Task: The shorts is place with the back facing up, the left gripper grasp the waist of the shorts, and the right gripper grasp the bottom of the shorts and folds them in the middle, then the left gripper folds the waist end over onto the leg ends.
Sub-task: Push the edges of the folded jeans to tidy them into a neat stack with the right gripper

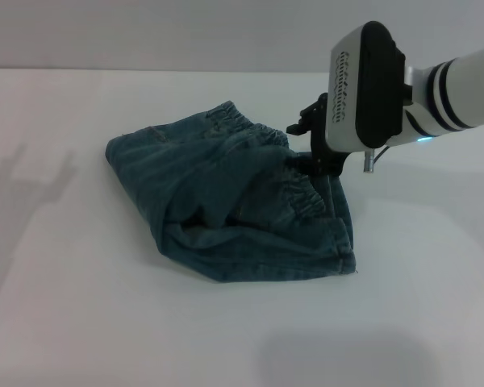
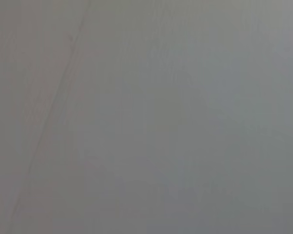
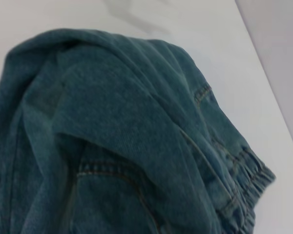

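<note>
One pair of shorts [image 1: 226, 205] lies in a loose, bunched heap near the middle of the white table [image 1: 81, 322], a little toward the far side. The denim is folded over itself rather than spread flat. The ruffled waist [image 1: 294, 193] shows in two stretches: one along the far edge of the heap, the other gathered on top near its right side. In the right wrist view the same cloth fills most of the picture, with one stitched pocket edge [image 3: 107, 170] visible and the gathered band [image 3: 249, 170] running off at one corner. The leg hems cannot be made out in the heap.

One arm is in view, reaching in from the right. Its right gripper [image 1: 313, 153] sits at the right far side of the heap, its black tips down at the cloth beside the gathered band; whether it grips the denim or how wide it stands cannot be told, since the wrist housing [image 1: 363, 89] covers most of it.

The left gripper appears in no view; its wrist camera shows only a plain grey surface.
</note>
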Robot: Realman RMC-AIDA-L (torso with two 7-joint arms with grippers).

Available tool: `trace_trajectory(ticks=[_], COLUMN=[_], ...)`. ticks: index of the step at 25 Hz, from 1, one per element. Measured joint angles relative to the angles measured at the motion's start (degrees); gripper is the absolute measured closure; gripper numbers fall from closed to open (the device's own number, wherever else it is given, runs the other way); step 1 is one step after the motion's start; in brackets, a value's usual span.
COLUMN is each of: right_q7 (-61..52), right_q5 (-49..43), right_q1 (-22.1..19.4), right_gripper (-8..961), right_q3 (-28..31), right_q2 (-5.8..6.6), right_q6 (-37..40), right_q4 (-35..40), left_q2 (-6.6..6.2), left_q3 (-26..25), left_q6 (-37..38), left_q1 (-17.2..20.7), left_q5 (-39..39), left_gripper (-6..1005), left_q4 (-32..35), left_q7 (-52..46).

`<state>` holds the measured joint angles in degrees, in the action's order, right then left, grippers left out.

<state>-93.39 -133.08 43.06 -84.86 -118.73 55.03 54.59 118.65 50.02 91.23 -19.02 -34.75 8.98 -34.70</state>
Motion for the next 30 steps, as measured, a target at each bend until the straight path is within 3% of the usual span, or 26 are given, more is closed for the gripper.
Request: trace_trajectory(ticks=[30], right_q7=[11.41], right_q5=[7.87], right_q1=[1.33], right_gripper=[575], right_q3=[-2.18], right_q2=[-0.20], right_q6=[-0.54], right_q4=[-4.00], left_q2=[0.00], left_q3=[0.78], left_q6=[1.55], left_q1=[-0.04], left_q5=[0.36], left_gripper=[154], left_q4=[-0.64], left_q7=[1.96])
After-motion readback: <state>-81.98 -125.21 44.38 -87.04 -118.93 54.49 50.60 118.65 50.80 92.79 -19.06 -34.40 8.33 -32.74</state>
